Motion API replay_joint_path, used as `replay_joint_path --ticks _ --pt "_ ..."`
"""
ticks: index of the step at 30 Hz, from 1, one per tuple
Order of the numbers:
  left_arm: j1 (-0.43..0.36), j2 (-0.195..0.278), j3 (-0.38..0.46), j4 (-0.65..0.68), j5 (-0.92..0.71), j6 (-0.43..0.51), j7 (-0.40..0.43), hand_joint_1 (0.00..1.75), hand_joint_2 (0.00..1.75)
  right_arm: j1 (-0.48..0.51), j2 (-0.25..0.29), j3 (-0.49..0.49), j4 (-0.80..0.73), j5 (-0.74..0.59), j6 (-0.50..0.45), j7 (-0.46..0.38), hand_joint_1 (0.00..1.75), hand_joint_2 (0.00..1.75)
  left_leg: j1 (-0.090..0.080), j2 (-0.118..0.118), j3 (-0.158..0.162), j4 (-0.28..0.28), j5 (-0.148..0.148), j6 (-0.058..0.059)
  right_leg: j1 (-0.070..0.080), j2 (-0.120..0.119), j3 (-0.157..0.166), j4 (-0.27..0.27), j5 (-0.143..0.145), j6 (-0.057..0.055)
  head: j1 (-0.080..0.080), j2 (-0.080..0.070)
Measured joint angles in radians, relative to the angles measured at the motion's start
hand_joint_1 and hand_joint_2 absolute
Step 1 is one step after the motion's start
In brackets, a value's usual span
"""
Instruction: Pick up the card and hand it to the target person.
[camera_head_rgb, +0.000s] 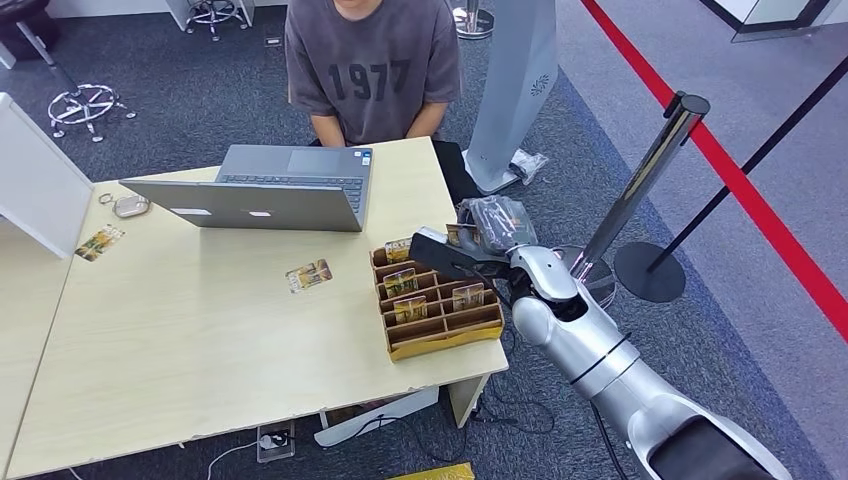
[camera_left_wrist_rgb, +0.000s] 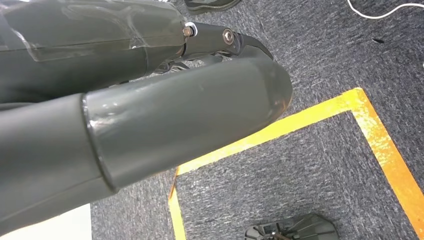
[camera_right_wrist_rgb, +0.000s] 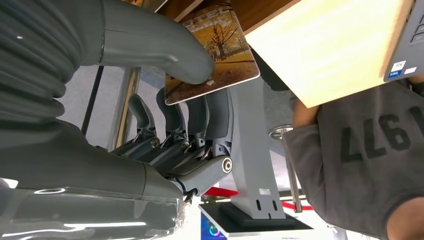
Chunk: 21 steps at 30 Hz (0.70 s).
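My right hand (camera_head_rgb: 468, 248) hovers over the back end of the brown card box (camera_head_rgb: 446, 345) at the table's right edge. In the right wrist view the thumb (camera_right_wrist_rgb: 150, 45) presses a card (camera_right_wrist_rgb: 220, 47) with an autumn-tree picture against the dark fingers (camera_right_wrist_rgb: 200, 117), so the card is pinched. The box is divided into rows with several more cards standing in them. The person (camera_head_rgb: 372, 65) in a grey "1977" shirt sits across the table, behind the laptop. My left hand (camera_left_wrist_rgb: 175, 115) hangs over the carpet floor and holds nothing.
An open grey laptop (camera_head_rgb: 270, 190) stands between the box and the person. Loose cards lie on the table (camera_head_rgb: 308, 275) (camera_head_rgb: 100, 242), with keys (camera_head_rgb: 130, 205) at the left. A stanchion post (camera_head_rgb: 655, 160) and a white pillar (camera_head_rgb: 515, 90) stand to the right.
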Motion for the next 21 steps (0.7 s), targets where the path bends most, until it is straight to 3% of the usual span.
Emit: replay_joint_path --ticks 12,21 --pt "0.0 0.0 0.0 0.0 0.001 0.0 0.0 0.0 0.0 0.002 -0.005 -0.001 -0.01 -0.026 0.002 0.0 1.35 1.75 0.0 0.0 0.0 0.0 0.0 0.0 0.0 0.0 0.0 0.0 0.0 0.0 0.0 0.0" --pt "0.001 0.004 0.0 0.0 0.012 0.0 -0.004 0.0 0.0 -0.033 -0.052 -0.028 -0.126 -0.096 0.002 0.029 1.31 1.75 0.0 0.0 0.0 0.0 0.0 0.0 0.0 0.0 0.0 0.0 0.0 0.0 0.0 0.0"
